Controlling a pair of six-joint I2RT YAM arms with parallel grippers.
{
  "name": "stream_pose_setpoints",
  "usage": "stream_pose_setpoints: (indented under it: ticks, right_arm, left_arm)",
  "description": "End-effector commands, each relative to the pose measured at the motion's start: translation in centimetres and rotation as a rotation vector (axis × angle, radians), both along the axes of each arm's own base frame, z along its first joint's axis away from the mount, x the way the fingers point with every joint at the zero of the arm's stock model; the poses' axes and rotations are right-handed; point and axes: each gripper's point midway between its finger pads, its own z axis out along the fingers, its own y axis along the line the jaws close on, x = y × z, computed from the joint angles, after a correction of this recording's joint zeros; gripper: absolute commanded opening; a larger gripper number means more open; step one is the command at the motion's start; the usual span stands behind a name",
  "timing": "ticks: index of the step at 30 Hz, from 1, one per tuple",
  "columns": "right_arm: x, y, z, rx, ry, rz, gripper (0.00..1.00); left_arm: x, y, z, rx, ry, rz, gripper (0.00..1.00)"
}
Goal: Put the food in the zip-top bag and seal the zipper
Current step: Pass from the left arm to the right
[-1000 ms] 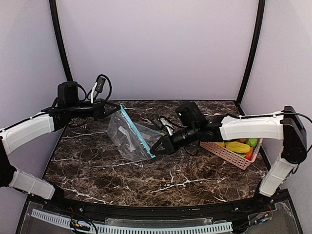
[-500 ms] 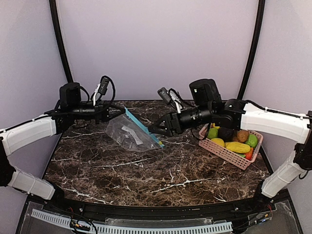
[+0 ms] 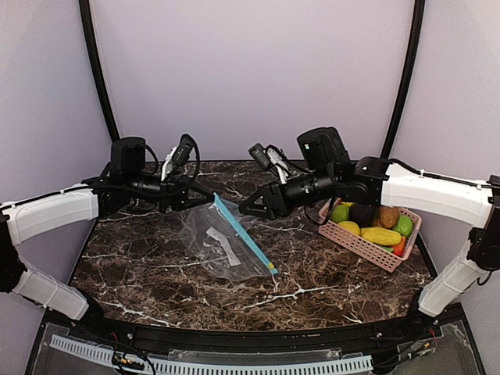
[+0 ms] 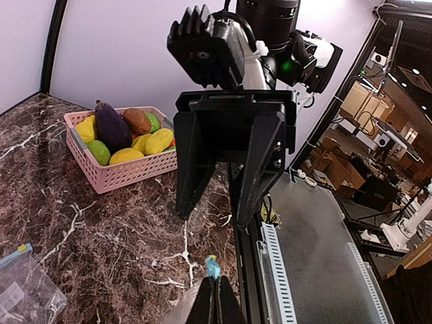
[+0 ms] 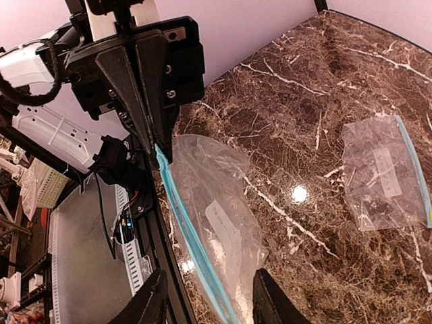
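The clear zip-top bag (image 3: 223, 242) with a blue zipper strip (image 5: 185, 236) hangs by one top corner from my left gripper (image 3: 207, 197), whose fingers (image 4: 216, 297) are shut on the strip's end. The bag slants down toward the table's front. My right gripper (image 3: 244, 212) hovers just right of the held corner, facing the left gripper. It stands open, its fingers (image 5: 152, 300) apart and nothing between them; the bag lies past them. From the left wrist it (image 4: 214, 216) appears head-on. The food (image 3: 373, 221), yellow, green, purple, brown and orange-red pieces (image 4: 125, 131), lies in the basket.
The pink slatted basket (image 3: 355, 244) stands at the right of the marble table (image 3: 234, 301), behind the right arm. A second clear bag shape (image 5: 385, 175) shows on the glossy marble; I cannot tell whether it is a reflection. The black front rim (image 5: 145, 223) is close.
The right gripper has let go of the bag's strip, opened, and risen back toward the right. The left gripper has carried the bag rightward, and the bag now hangs lower toward the front.
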Motion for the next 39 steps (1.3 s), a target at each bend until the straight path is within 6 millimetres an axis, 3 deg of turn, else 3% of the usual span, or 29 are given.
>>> stream_pose_setpoints:
  ticks: [1, 22, 39]
  right_arm:
    - [-1.4, 0.7, -1.8, -0.027, 0.025, 0.069, 0.40]
    - [-1.6, 0.9, -5.2, -0.065, 0.046, 0.083, 0.32]
    - [-1.7, 0.9, -5.1, -0.058, 0.032, 0.107, 0.27]
  left_arm:
    - [-0.9, -0.4, 1.1, -0.026, -0.007, -0.064, 0.01]
    - [-1.4, -0.9, 0.2, -0.022, 0.051, -0.128, 0.01]
    - [-1.9, -1.1, 0.1, -0.022, 0.075, -0.166, 0.01]
